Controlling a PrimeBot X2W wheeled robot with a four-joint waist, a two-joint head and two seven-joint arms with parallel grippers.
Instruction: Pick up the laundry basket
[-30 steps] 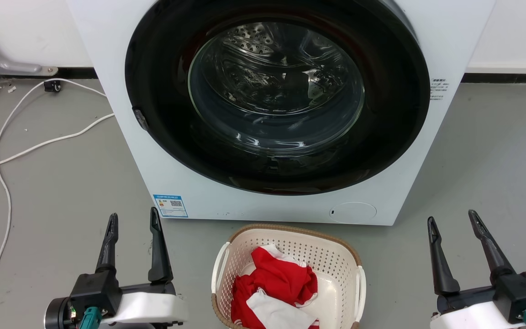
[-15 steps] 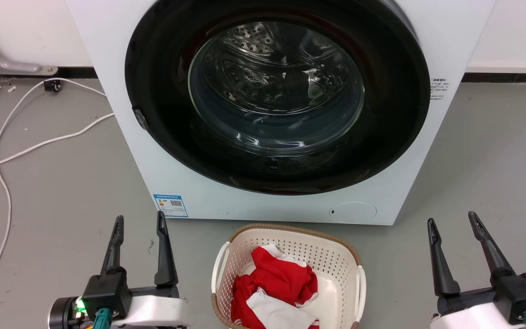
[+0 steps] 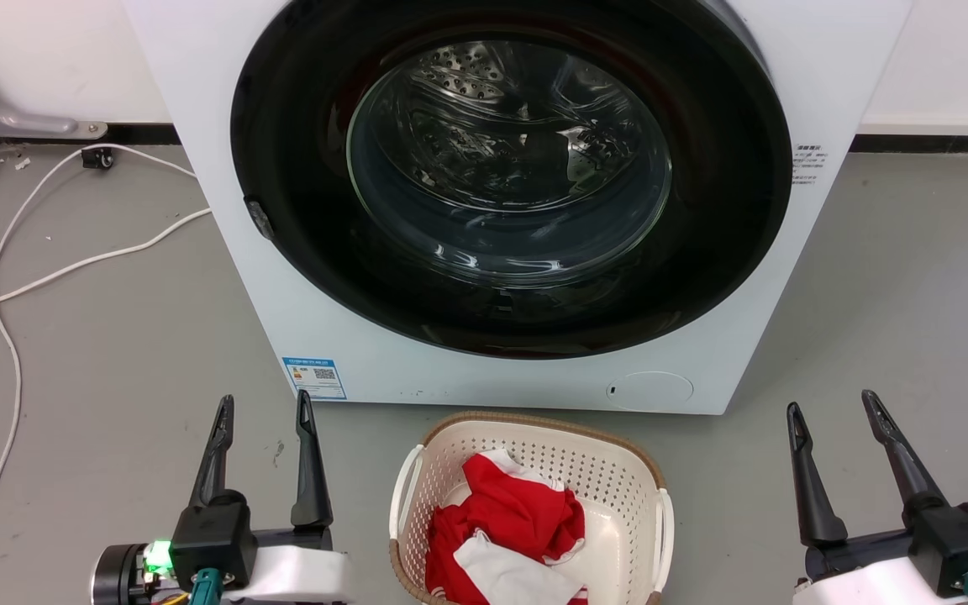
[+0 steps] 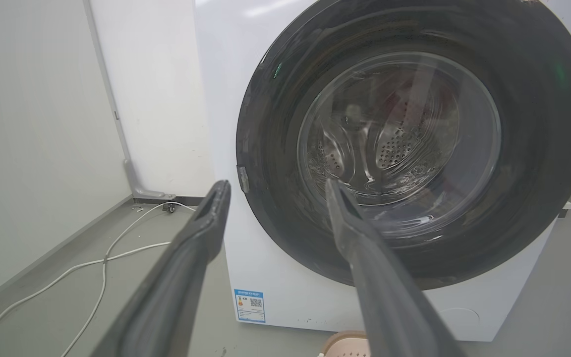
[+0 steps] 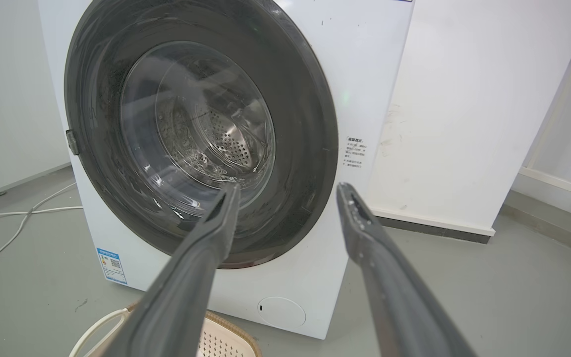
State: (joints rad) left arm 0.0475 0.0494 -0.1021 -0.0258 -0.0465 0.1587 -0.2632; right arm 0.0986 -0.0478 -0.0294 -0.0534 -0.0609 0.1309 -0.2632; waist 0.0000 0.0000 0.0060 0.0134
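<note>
This is a bare laundry corner, more test room than furnished home. A white front-loading washing machine [image 3: 467,370] stands on a plain grey floor [image 3: 114,353] against blank white walls [image 3: 946,67]. A loose white cable [image 3: 72,267] trails beside it, and a laundry basket [image 3: 576,470] of clothes [image 3: 518,512] sits in front.

The head camera looks forward and down from close by: a white washing machine [image 3: 509,202] at twelve o'clock, the laundry basket [image 3: 534,445] at six. Both wrist cameras sit low, facing that same machine. The basket's rim lies at six o'clock for the left, seven for the right.
</note>
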